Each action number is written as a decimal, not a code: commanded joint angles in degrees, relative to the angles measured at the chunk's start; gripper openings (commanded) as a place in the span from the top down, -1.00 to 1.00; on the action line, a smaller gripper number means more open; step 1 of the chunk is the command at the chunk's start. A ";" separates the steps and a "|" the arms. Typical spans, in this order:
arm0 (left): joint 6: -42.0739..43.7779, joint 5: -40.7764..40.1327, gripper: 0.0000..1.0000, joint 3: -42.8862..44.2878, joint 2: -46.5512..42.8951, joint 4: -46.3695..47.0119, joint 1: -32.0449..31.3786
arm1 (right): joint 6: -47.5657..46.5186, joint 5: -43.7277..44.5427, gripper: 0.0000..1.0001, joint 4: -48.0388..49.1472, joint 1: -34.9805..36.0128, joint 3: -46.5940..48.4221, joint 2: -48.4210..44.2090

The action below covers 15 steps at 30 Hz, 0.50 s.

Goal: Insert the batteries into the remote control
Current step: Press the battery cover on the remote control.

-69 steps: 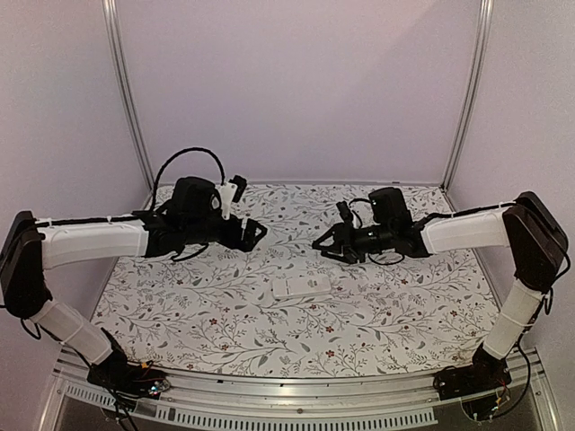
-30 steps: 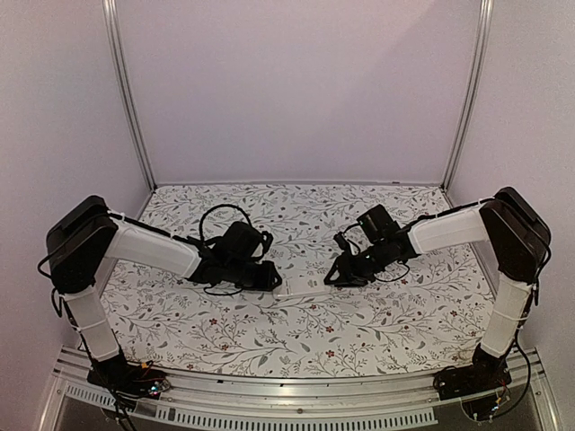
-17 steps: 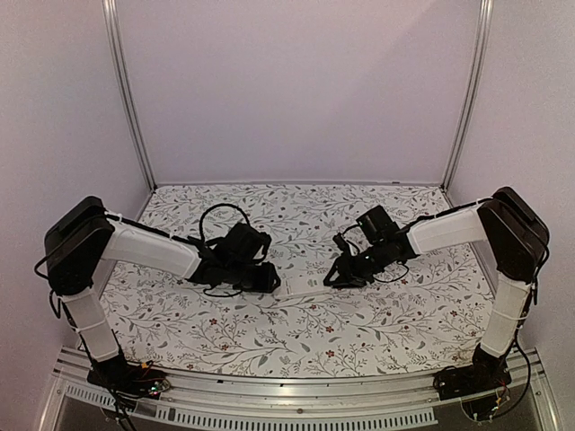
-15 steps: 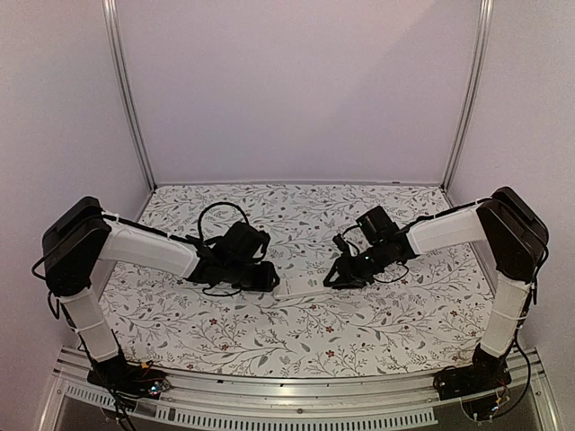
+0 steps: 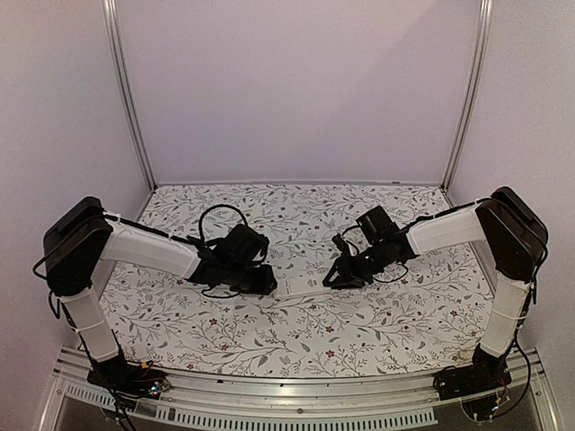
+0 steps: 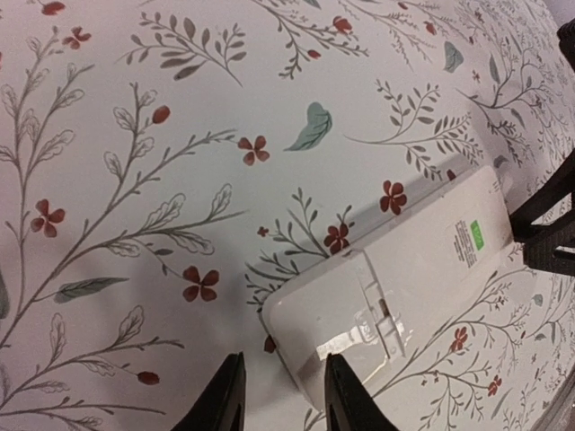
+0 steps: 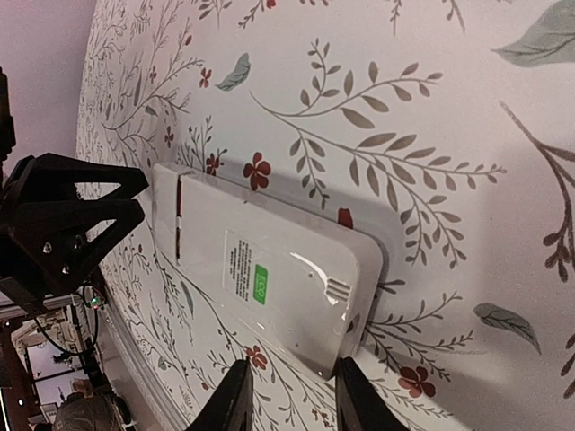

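The remote control (image 5: pixel 304 285) is a slim white bar lying back-up on the floral table, between both grippers. Its latched cover (image 6: pixel 337 323) and green label (image 6: pixel 473 237) face up. My left gripper (image 5: pixel 269 284) is low at the remote's left end. It is open (image 6: pixel 286 402), and one finger (image 6: pixel 346 400) overlaps the remote's near corner. My right gripper (image 5: pixel 331 277) is low at the right end, also open (image 7: pixel 292 402), with the remote's (image 7: pixel 269 269) rounded corner just ahead of one finger (image 7: pixel 358 395). Two thin red slivers (image 7: pixel 178 215) show in a seam at the far end. No batteries are in view.
The floral tablecloth (image 5: pixel 296 332) covers the table, with purple walls and metal uprights (image 5: pixel 126 99) around it. The left gripper's black fingers (image 7: pixel 72 215) show in the right wrist view, the right gripper's (image 6: pixel 548 224) in the left wrist view. An aluminium rail (image 5: pixel 287 395) runs along the near edge.
Both arms dropped from a raised pose to the table at the remote's two ends. Over the last second they have hardly moved, and the remote has stayed in place.
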 commanded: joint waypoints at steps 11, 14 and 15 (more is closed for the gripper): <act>-1.21 2.21 0.57 3.20 4.71 0.33 -1.82 | 0.58 -1.93 0.49 1.65 0.34 0.55 2.23; -1.45 2.48 0.62 3.70 5.36 -0.14 -1.89 | 0.74 -2.10 0.50 1.82 0.45 0.59 2.65; -1.48 2.54 0.64 3.76 5.53 -0.20 -1.92 | 0.82 -2.12 0.51 1.86 0.44 0.66 2.69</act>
